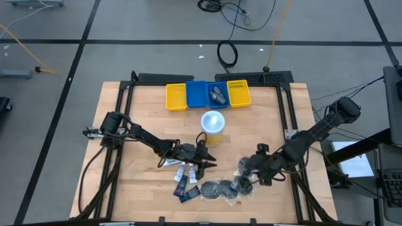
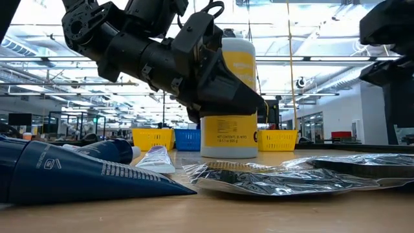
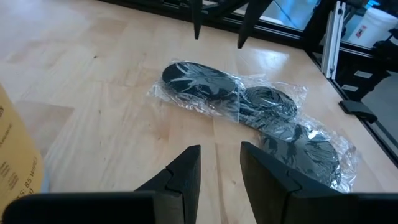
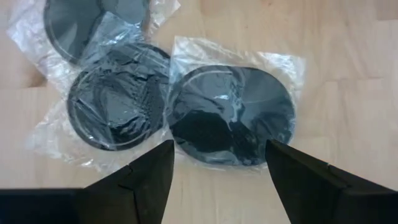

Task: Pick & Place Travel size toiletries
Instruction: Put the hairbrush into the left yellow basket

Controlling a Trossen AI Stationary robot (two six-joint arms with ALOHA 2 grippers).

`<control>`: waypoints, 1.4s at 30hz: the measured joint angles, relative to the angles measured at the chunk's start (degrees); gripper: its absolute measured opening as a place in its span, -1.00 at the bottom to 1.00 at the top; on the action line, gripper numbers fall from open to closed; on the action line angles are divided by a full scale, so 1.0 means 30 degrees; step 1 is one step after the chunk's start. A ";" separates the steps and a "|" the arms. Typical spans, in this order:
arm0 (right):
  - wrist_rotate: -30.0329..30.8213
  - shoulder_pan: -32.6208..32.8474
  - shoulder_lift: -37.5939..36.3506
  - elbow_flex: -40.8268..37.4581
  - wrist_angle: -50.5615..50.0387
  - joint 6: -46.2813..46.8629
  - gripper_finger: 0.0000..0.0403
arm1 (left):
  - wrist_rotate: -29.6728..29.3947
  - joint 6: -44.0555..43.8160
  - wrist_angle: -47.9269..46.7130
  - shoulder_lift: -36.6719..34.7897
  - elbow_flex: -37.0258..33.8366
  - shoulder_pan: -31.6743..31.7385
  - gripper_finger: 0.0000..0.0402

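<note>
Three round packets overlapping; only right wrist

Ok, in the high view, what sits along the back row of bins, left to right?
Yellow bin → blue bin → second blue bin, with some small grey items in it → second yellow bin.

The table is a light wooden top in a dark frame. Bins, yellow and blue, stand in a row at its far edge. A yellow wipes canister stands beyond the left jaws. Tubes lie just below the left jaws. Round dark packets in clear wrap lie between both jaw sets, one directly ahead of the right jaws.
</note>
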 joint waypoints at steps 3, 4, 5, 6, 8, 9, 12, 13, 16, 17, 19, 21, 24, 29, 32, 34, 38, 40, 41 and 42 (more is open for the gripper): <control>0.0021 0.0545 0.0000 0.0000 -0.0096 0.0735 0.17 | -0.0004 0.0000 -0.0006 0.0000 0.0000 0.0000 -0.44; 0.0018 0.0711 0.0000 0.0000 -0.0205 0.1094 0.16 | -0.0002 -0.0004 -0.0006 0.0000 0.0000 0.0000 -0.44; 0.0008 0.0886 0.0000 0.0000 -0.0361 0.1469 0.15 | 0.0000 -0.0005 -0.0006 0.0000 0.0000 0.0000 -0.44; -0.0004 0.1094 0.0000 -0.0018 -0.0497 0.1872 0.13 | 0.0000 -0.0007 -0.0007 0.0000 0.0000 0.0000 -0.44; 0.0003 0.1460 -0.0007 -0.0199 -0.0573 0.2567 0.12 | 0.0000 -0.0007 -0.0029 0.0000 0.0000 0.0000 -0.44; 0.0003 0.1653 0.0000 -0.0352 -0.0546 0.2877 0.11 | 0.0000 -0.0007 -0.0036 0.0000 0.0000 0.0000 -0.44; 0.0003 0.2026 -0.0004 -0.0972 -0.0289 0.3840 0.09 | 0.0000 -0.0007 -0.0055 0.0000 0.0000 0.0000 -0.44; 0.0029 0.2105 -0.0007 -0.1294 -0.0085 0.4117 0.08 | 0.0000 -0.0013 -0.0065 0.0000 0.0000 0.0000 -0.44; 0.0042 0.2167 0.0000 -0.2407 0.1055 0.4723 0.08 | -0.0002 -0.0009 -0.0072 0.0000 0.0000 0.0002 -0.44; 0.0054 0.2167 0.0000 -0.2709 0.1594 0.4749 0.08 | 0.0000 -0.0009 -0.0072 0.0000 0.0000 0.0007 -0.44; 0.0070 0.2167 0.0000 -0.3179 0.2471 0.4753 0.08 | 0.0000 -0.0007 -0.0072 0.0000 0.0000 0.0007 -0.44; 0.0155 0.2167 0.0000 -0.3389 0.2713 0.4692 0.08 | -0.0007 -0.0008 -0.0072 0.0000 0.0000 0.0008 -0.44; 0.0564 0.2162 -0.0007 -0.3607 0.2848 0.4674 0.08 | -0.0153 -0.0015 -0.0072 0.0000 0.0000 0.0011 -0.44; 0.0677 0.2066 -0.0030 -0.4315 0.3428 0.4738 0.08 | -0.0153 -0.0015 -0.0068 0.0000 0.0000 0.0015 -0.44; 0.0957 0.1785 -0.0008 -0.4559 0.4359 0.4206 0.08 | -0.0168 -0.0015 -0.0009 0.0000 0.0000 0.0015 -0.44; 0.1456 0.1575 0.0202 -0.4579 0.5257 0.3463 0.08 | -0.0302 0.0037 0.0059 0.0000 0.0000 0.0007 -0.44; 0.1667 0.0775 0.1079 -0.4571 0.6297 0.1997 0.08 | -0.0800 0.0024 0.0102 0.0000 0.0000 -0.0007 -0.44; 0.1663 0.0371 0.1674 -0.4539 0.6811 0.1380 0.08 | -0.0809 0.0000 0.0110 0.0000 0.0000 -0.0007 -0.44; 0.1665 0.0194 0.2000 -0.4539 0.7249 0.0991 0.08 | -0.0816 -0.0004 0.0106 0.0000 0.0000 -0.0007 -0.44; 0.1763 0.0029 0.2335 -0.4514 0.7741 0.0607 0.08 | -0.0816 -0.0003 0.0103 0.0000 0.0000 -0.0007 -0.44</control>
